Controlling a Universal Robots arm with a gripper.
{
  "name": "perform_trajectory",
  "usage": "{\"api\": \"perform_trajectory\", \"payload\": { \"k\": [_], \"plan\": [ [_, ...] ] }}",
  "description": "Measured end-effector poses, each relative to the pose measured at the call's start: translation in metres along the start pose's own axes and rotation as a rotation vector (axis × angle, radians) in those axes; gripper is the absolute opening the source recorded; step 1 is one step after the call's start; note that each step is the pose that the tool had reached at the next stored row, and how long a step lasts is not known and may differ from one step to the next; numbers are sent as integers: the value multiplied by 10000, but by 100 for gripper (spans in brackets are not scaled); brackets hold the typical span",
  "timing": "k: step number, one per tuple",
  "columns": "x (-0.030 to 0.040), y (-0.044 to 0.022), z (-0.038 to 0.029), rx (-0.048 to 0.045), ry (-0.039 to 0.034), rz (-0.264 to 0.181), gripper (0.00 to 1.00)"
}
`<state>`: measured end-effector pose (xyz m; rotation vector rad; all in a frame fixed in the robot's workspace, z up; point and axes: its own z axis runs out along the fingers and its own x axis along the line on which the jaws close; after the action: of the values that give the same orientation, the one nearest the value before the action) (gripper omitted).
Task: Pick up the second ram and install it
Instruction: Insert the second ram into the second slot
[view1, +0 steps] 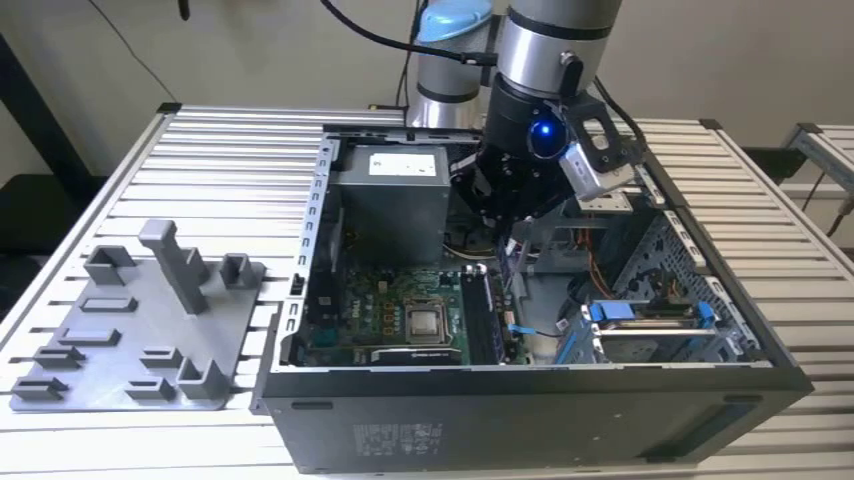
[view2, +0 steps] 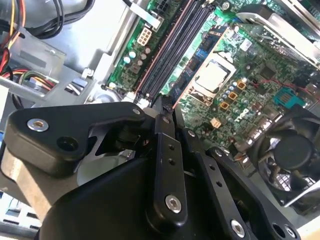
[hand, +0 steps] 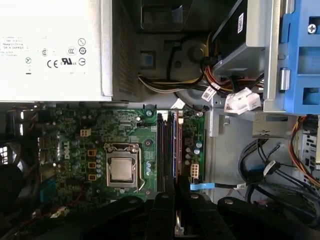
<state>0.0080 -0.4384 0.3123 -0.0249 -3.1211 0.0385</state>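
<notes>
The second ram (hand: 175, 220) (thin, seen edge-on) looks pinched tight in the end effector (view2: 163, 106), just above the memory slots (hand: 167, 150). We think this is the putting-in step; it must line up straight.

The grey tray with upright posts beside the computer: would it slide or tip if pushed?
The grey tray looks like thin plastic, so probably light and apt to slide on the slatted table. Its wide, flat base suggests it would hardly tip; the tall post might flex.
</notes>
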Motion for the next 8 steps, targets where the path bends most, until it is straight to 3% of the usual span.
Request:
{"api": "perform_trajectory", "payload": {
  "k": [4, 8],
  "plan": [
    [13, 2, 73, -2, -23, 17, 14],
    [95, 2, 148, -3, -73, 71, 14]
  ]
}}
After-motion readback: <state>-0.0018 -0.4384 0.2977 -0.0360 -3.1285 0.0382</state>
